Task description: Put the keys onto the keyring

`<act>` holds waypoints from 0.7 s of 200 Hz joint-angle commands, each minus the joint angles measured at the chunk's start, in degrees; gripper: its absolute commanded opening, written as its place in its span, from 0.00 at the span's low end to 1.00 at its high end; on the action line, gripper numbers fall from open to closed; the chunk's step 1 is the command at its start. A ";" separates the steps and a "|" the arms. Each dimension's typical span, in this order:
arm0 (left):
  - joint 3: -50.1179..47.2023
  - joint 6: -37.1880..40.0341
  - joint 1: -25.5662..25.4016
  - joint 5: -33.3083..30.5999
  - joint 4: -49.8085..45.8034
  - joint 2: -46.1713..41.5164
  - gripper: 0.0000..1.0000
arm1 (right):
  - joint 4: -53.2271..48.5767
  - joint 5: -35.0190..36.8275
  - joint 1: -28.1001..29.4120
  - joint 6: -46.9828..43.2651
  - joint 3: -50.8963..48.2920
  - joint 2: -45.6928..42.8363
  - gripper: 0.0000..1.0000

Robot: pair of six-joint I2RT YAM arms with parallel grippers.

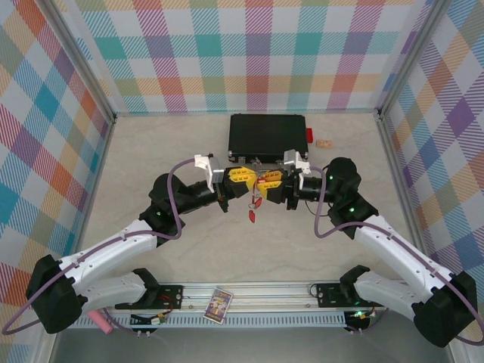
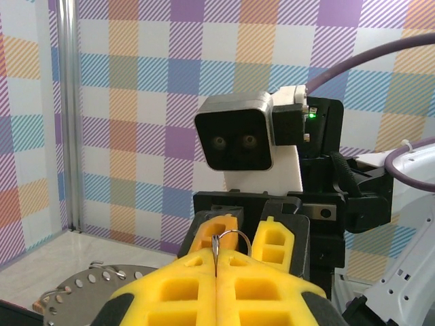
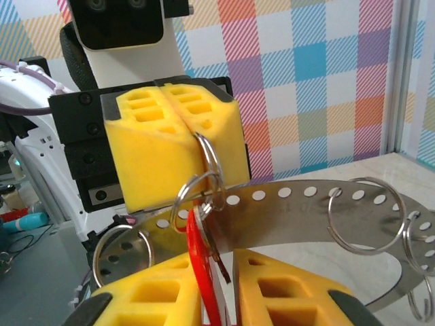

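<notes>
Checked walls enclosed a pale worktop [image 1: 151, 151]. At centre, the left hand [image 1: 243, 181] was clamped on the ring [image 3: 207, 153]. At its 3 o'clock, the right hand [image 1: 268, 181] was closing on a red key [image 3: 202, 272]. Any twist risked slipping the thin ring free.

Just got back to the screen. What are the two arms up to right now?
Both arms meet in mid-air in front of the black rectangular case. The left tool is shut on a thin silver wire ring. The right tool faces it and is closing on a small red-tagged key, right at that ring. A perforated metal band carrying more rings curves between them. I can't tell if the key is threaded on.
</notes>
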 commanded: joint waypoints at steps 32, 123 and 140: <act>0.01 -0.41 -0.30 0.00 3.64 -0.98 0.00 | 1.73 -1.77 0.16 -0.37 -0.38 -0.21 0.02; 1.03 -3.55 -0.23 0.17 6.94 -0.57 0.00 | -0.38 -4.31 0.16 -0.85 -0.81 3.91 0.00; 1.01 -3.55 -0.31 0.38 6.94 -0.50 0.00 | -0.59 -4.51 0.16 -0.79 -0.77 4.27 0.00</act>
